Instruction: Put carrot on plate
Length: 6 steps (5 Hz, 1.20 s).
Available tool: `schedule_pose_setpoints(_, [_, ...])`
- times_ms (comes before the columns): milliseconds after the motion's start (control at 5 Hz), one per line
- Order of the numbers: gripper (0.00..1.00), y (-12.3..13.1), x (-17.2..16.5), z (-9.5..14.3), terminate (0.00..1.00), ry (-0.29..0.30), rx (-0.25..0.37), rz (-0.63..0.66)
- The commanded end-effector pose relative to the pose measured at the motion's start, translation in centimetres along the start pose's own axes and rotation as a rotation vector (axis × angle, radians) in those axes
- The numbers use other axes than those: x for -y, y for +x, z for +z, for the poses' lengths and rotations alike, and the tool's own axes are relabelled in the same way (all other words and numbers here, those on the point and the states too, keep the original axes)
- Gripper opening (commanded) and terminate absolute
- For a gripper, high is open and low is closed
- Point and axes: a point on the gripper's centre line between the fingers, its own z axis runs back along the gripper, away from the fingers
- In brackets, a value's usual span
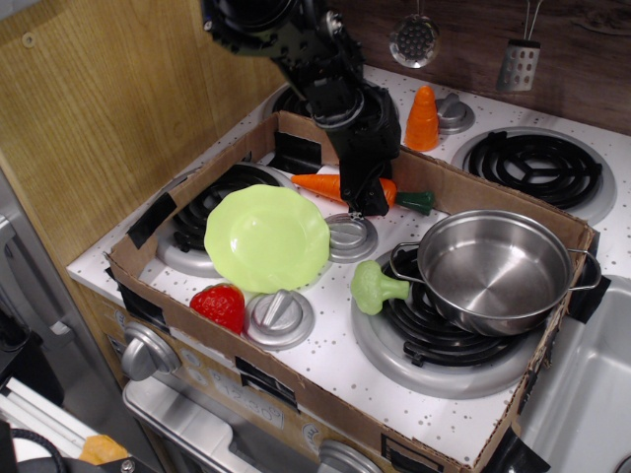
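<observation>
The long orange carrot [320,184] with its dark green stem end [417,202] lies crosswise near the back wall of the cardboard tray, just behind the right edge of the lime-green scalloped plate [266,238]. My black gripper [367,200] comes down from above and is closed around the carrot's middle, hiding that part. The carrot looks held slightly off the stove top. The plate is empty and rests over the front left burner.
A steel pot [493,268] sits on the right burner, with a green toy vegetable [375,286] beside it. A red strawberry [219,304] lies at the front left. A short orange cone [422,118] stands behind the cardboard tray wall [473,187]. Utensils hang on the back wall.
</observation>
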Motion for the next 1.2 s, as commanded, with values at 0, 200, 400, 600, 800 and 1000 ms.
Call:
schedule_pose_setpoints(0, [0.00, 2.1, 1.1, 2.9, 0.00, -0.079, -0.121, -0.002])
schedule_pose_setpoints(200, [0.00, 2.5, -0.1, 6.6, 0.00, -0.063, -0.195, 0.002])
schedule_pose_setpoints(400, [0.00, 2.3, -0.4, 8.6, 0.00, -0.032, -0.244, -0.026])
schedule_pose_setpoints(600, [0.00, 1.7, 0.1, 9.1, 0.00, -0.033, -0.249, -0.041])
schedule_pose_setpoints(800, [0.00, 1.0, 0.8, 9.1, 0.00, 0.020, -0.302, 0.051])
schedule_pose_setpoints(1000, [0.00, -0.7, 0.6, 9.0, 0.00, 0.042, -0.318, 0.302])
